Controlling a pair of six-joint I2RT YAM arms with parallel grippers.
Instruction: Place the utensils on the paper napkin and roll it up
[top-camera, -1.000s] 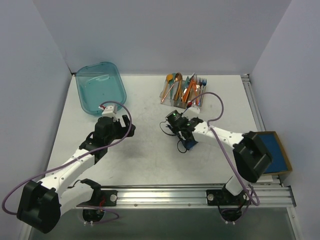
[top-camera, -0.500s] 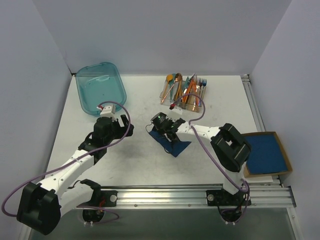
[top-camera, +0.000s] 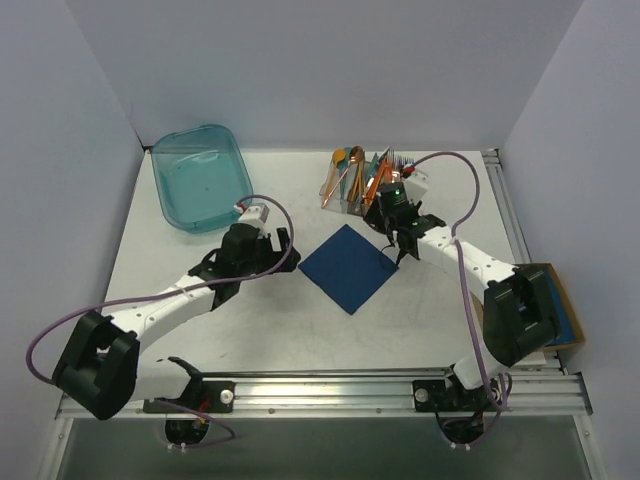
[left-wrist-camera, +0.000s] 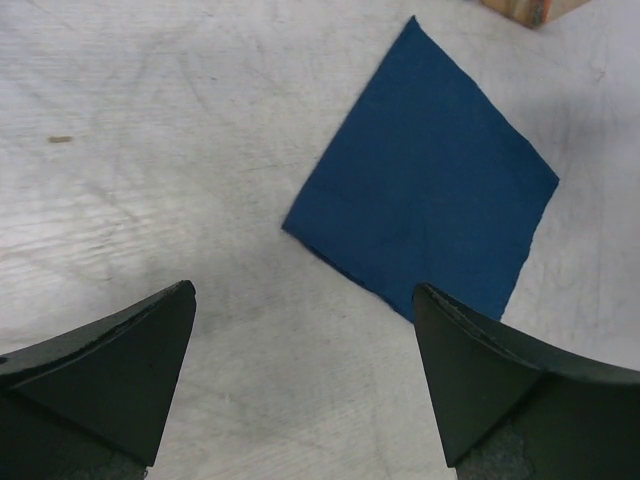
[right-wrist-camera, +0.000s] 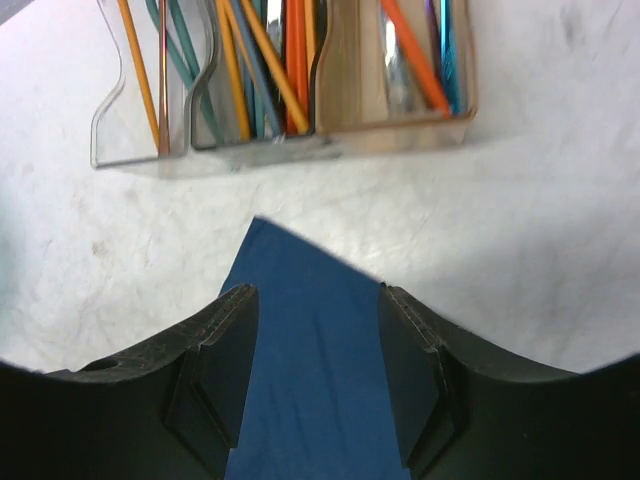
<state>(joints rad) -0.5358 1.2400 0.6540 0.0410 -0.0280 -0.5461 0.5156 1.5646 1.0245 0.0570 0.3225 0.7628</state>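
Observation:
The paper napkin (top-camera: 348, 268) lies flat on the table as a dark blue diamond. It also shows in the left wrist view (left-wrist-camera: 425, 225) and the right wrist view (right-wrist-camera: 310, 330). My left gripper (top-camera: 284, 250) is open and empty just left of the napkin, its jaws wide apart (left-wrist-camera: 302, 295). My right gripper (top-camera: 400, 240) is open and empty, raised over the napkin's right side (right-wrist-camera: 315, 300). The orange-copper utensils (top-camera: 352, 172) stand with teal and blue cutlery in a clear holder (top-camera: 365, 190) behind the napkin. They also show in the right wrist view (right-wrist-camera: 295, 70).
A teal plastic bin (top-camera: 200, 175) sits at the back left. A cardboard box (top-camera: 548, 305) holding blue napkins stands at the right edge, and the clear holder's corner shows in the left wrist view (left-wrist-camera: 520, 8). A metal rail runs along the near edge.
My right gripper carried the napkin to the middle, let it go flat and drew back towards the holder. My left gripper moved right, up to the napkin's left corner.

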